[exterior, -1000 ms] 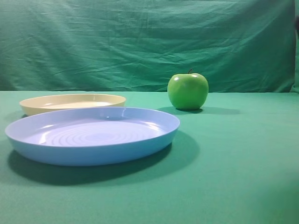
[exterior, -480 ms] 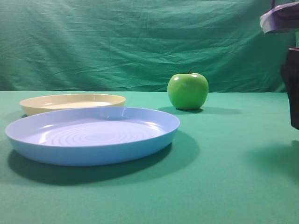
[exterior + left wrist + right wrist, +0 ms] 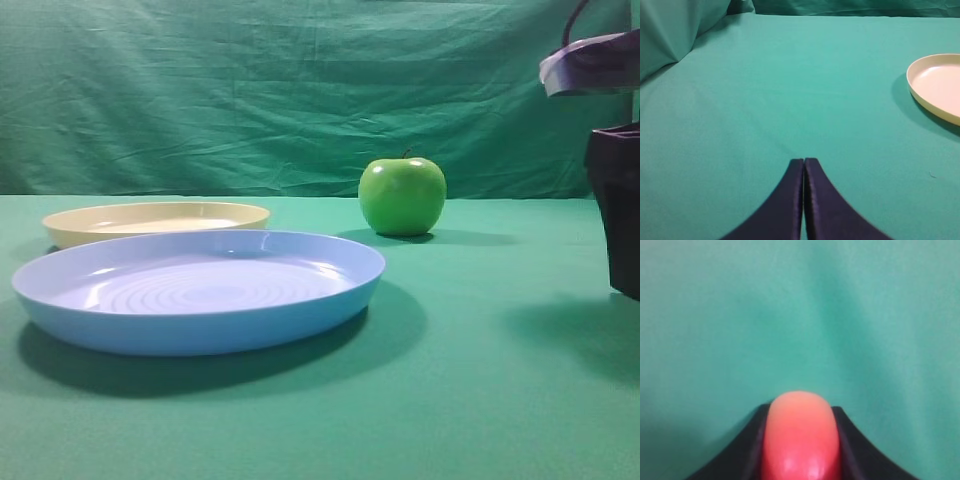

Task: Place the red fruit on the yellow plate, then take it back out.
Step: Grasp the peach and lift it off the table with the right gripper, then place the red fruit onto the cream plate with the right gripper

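Fruit in hand is as far as the task appears to have got. The right gripper [image 3: 800, 440] has its jaws pressed against both sides of the red fruit [image 3: 800, 435], seen close up in the right wrist view above plain green cloth. The yellow plate [image 3: 155, 220] sits bare behind the blue plate [image 3: 200, 290], well apart from that arm at the far right edge. The left gripper [image 3: 804, 165] rests with fingers together, holding nothing. Both the placing and the taking back out remain.
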{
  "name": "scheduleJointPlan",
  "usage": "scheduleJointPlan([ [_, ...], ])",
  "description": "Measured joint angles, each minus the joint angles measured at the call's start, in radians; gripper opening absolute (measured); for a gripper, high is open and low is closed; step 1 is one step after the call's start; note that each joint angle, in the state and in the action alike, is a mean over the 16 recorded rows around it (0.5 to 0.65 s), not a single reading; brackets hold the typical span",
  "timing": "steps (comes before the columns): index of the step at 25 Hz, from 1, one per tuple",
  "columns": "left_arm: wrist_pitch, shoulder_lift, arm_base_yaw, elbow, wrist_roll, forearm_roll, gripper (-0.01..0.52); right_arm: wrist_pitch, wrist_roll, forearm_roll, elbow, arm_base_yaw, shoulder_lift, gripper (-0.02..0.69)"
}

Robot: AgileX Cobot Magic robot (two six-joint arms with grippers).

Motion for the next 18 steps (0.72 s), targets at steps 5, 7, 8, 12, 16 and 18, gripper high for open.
scheduleJointPlan([
  [5,0.0,0.0,0.0,0.0,0.0,0.0,0.0,0.101,-0.013,0.019,-0.147,0.0,0.012,0.216],
  [7,0.0,0.0,0.0,0.0,0.0,0.0,0.0,0.144,-0.038,0.055,-0.224,0.0,0.016,0.213],
  [8,0.0,0.0,0.0,0.0,0.0,0.0,0.0,0.165,-0.056,0.081,-0.264,0.0,0.018,0.211],
  [12,0.0,0.0,0.0,0.0,0.0,0.0,0.0,0.231,-0.149,0.225,-0.426,0.001,0.024,0.205],
  [16,0.0,0.0,0.0,0.0,0.0,0.0,0.0,0.259,-0.259,0.389,-0.568,0.016,0.035,0.198],
  [18,0.0,0.0,0.0,0.0,0.0,0.0,0.0,0.261,-0.317,0.466,-0.626,0.032,0.046,0.195],
])
